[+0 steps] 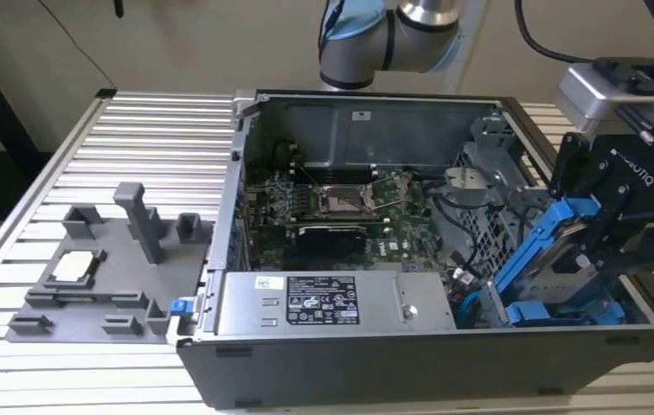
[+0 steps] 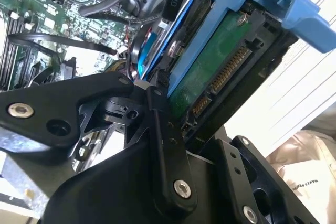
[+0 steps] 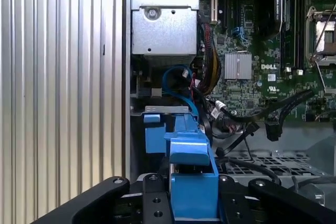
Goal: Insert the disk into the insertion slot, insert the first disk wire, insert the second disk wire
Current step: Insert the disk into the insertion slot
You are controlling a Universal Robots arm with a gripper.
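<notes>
Blue plastic caught the eye at once: the disk (image 1: 552,251) sat tilted in its bright frame, clamped by the end effector (image 1: 610,259) at the exterior view's right; its lower end dipped into the open computer case (image 1: 419,367), just beside the grey perforated drive cage (image 1: 479,226); whether it was seated in that cage, I could not tell; in the second wrist view its green circuit board and connector faced out, black fingers (image 2: 164,145) pressed against the frame; motherboard (image 1: 339,203) and power supply (image 1: 316,303) lay exposed; a grey fixture (image 1: 108,268) stood on the slatted worktop (image 1: 154,121).
</notes>
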